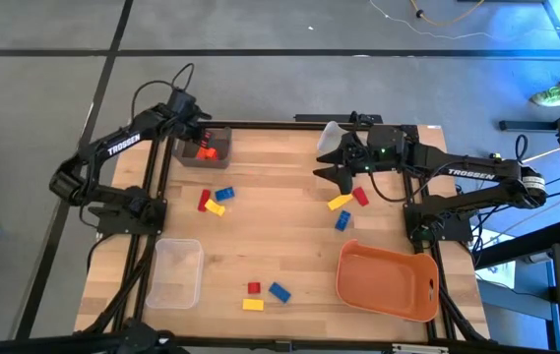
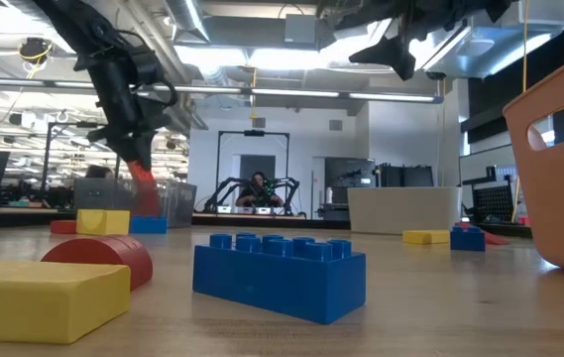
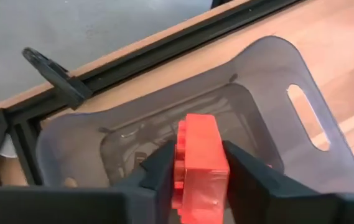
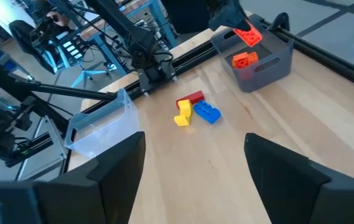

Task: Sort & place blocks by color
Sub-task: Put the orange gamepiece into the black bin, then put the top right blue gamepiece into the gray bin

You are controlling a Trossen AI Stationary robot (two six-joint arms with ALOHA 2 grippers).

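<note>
My left gripper (image 1: 201,140) is shut on an orange-red brick (image 3: 198,163) above the grey bin (image 3: 251,106) at the table's far left. Another orange brick (image 4: 245,60) lies on the bin's floor. My right gripper (image 1: 342,169) is open and empty, up in the air at the far right, above a yellow (image 1: 339,202), a red (image 1: 360,197) and a blue brick (image 1: 342,220) that lie on the table. More bricks lie mid-left (image 1: 215,202) and near the front edge (image 1: 265,293). My left gripper pinches the orange-red brick between its two fingers, one finger on the studded face (image 3: 178,155) and one on the opposite face. The fingers point down from above. The brick hangs on edge, lifted clear, over the grey bin's opening.
A clear bin (image 1: 176,273) stands at the near left and an orange tray (image 1: 388,285) at the near right. A pale container (image 1: 330,138) stands at the far edge by my right arm. Bare wood lies in the table's middle.
</note>
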